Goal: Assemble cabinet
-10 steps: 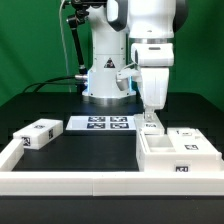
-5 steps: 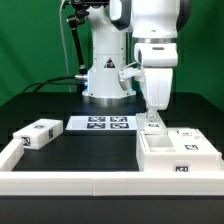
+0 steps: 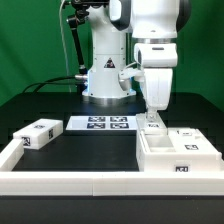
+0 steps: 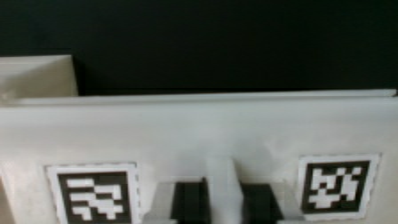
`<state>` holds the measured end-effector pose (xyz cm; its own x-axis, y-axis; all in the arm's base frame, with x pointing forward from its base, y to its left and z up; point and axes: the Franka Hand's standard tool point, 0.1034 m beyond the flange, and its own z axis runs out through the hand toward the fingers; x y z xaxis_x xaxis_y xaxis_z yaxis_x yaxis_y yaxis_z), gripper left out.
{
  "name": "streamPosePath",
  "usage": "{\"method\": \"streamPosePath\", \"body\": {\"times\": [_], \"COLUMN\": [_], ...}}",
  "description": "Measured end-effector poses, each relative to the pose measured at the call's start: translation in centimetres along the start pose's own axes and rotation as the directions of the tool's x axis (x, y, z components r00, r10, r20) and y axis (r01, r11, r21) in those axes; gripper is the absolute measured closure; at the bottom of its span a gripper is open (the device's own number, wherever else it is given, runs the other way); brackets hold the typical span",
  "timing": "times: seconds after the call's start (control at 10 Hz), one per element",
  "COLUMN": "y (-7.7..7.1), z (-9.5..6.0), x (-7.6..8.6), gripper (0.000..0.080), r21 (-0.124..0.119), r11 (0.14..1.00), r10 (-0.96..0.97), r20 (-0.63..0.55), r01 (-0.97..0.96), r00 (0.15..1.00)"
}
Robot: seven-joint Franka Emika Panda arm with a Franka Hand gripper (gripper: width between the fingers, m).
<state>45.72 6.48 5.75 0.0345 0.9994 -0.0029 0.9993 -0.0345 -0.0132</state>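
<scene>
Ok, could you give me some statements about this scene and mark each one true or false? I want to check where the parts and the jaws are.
1. The marker board lies flat on the black table. True.
2. The jaws are down at the small tagged block. False: they are at the rear edge of the cabinet, on the exterior view's right.
3. The small tagged block sits apart from the cabinet, at the exterior view's left. True.
4. The cabinet stands on the marker board. False: it stands beside the board, on the table.
5. The wrist view shows two marker tags on a white face. True.
</scene>
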Motion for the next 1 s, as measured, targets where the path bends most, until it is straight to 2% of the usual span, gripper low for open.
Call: {"method": "streamPosePath", "body": {"times": [0.1,0.3,0.4,0.6,0.7,1.0], "y": [0.2,1.6,1.8,1.8,1.8,1.7], "z": [0.0,-0.1,-0.2,-0.1,-0.1,0.0], "x": [-0.2,-0.5,-0.6,-0.5,-0.3,-0.3], "gripper": [0.0731,0.0731,0.0731,0.0731,0.0731,0.0731], "r21": [0.008,-0.004,-0.007,-0.012,-0.034,-0.032], "r11": [1.000,1.000,1.000,1.000,0.999,0.999], "r10": [-0.009,-0.031,-0.029,-0.027,-0.026,-0.026], "r20": [0.004,-0.001,-0.001,-0.004,-0.015,-0.015], "r01": [0.009,0.031,0.029,0.027,0.025,0.026], "r00": [1.000,1.000,1.000,1.000,1.000,1.000]}}
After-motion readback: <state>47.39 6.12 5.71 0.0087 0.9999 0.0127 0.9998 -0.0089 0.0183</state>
